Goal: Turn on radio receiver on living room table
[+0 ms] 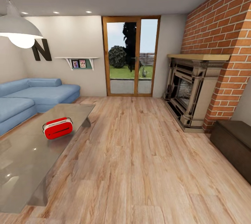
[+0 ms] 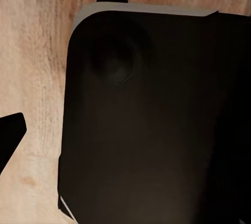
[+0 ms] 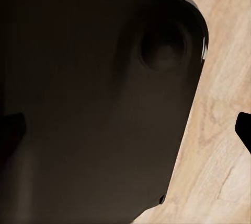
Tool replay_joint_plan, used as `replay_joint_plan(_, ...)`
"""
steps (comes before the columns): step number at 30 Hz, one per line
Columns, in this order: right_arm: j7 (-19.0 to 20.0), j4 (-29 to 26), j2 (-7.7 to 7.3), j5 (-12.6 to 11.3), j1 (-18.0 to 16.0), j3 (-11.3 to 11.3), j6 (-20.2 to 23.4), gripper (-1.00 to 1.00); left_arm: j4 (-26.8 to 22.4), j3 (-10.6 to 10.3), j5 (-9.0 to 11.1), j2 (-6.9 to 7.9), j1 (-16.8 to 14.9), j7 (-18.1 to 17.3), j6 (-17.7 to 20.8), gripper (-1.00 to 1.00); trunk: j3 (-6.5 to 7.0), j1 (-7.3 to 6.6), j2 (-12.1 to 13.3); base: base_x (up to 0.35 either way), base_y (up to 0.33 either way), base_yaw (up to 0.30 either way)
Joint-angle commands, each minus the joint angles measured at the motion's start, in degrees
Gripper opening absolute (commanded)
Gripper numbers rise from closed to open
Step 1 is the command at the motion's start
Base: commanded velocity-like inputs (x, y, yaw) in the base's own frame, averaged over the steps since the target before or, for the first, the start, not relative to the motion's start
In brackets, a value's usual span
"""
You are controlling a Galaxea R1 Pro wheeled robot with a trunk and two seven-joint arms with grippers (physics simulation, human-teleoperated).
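Where the table sits by the sofa, we see the radio receiver on top. Our wrist cams show maybe our dark base over wood floor. Can't tell if fingers are apart.

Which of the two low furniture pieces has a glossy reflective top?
The large grey-taupe table carrying the red radio receiver; the dark brown bench looks matte.

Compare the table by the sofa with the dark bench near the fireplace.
The table has a glossy grey top that reflects the room; the bench is matte dark brown. The table bears a red radio; the bench top bears nothing I can see. The table looks far wider than the bench. Both are low and stand on the wood floor.
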Motion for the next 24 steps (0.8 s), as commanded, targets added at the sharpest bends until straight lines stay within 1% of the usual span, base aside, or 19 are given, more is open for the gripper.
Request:
replay_joint_plan(1, 0.02, 0.00, 0.04, -0.25, 0.00, 0.00, 0.03, 1.00, 0.00, 0.00, 0.00, -0.01, 0.00, 0.01, -0.04, 1.00, 0.00, 0.00, 0.00, 0.000, 0.000, 0.000)
replay_joint_plan(4, -0.05, 0.04, 0.13, -1.07, 0.00, 0.05, -0.02, 1.00, 0.01, 0.00, 0.00, -0.02, 0.00, 0.01, -0.10, 1.00, 0.00, 0.00, 0.00, 0.000, 0.000, 0.000)
replay_joint_plan(8, -0.19, 0.10, 0.38, -0.92, 0.00, 0.14, -0.43, 1.00, 0.01, 0.00, 0.00, -0.05, 0.00, -0.02, -0.11, 1.00, 0.00, 0.00, 0.00, 0.000, 0.000, 0.060)
replay_joint_plan(24, -0.13, 0.09, 0.56, -1.24, 0.00, 0.16, -0.56, 1.00, 0.01, 0.00, 0.00, -0.02, 0.00, -0.07, -0.11, 1.00, 0.00, 0.00, 0.00, 0.000, 0.000, 0.269)
